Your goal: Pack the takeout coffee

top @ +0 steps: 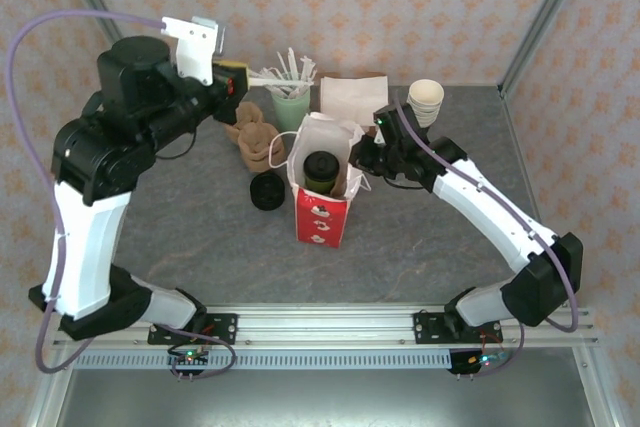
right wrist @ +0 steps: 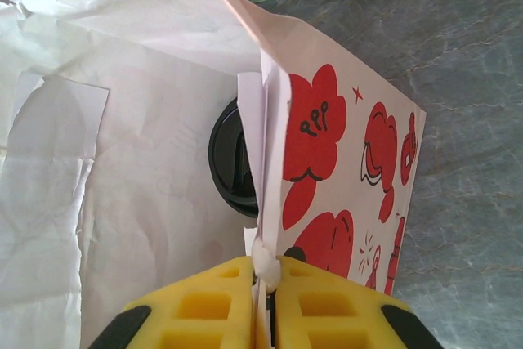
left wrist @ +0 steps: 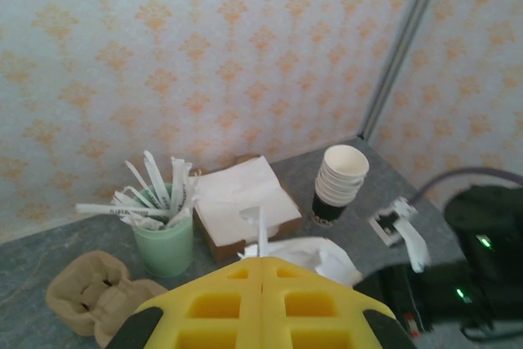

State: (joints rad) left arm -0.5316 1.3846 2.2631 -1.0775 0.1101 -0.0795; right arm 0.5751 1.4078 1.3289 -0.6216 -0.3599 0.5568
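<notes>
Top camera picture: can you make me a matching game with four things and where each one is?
Things
1. takeout coffee
2. stack of black lids
3. stack of cream-rimmed cups
4. right tool

Places
A. far right corner of the table
B. pinched shut on the top edge of the paper bag
C. standing inside the paper bag
D. on the table, just left of the paper bag

Pairs: 1-C, 2-D, 3-A, 4-B

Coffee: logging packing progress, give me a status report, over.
Left gripper shut. Right gripper shut on bag rim. Coffee inside bag, lid on. Nothing in the way.
</notes>
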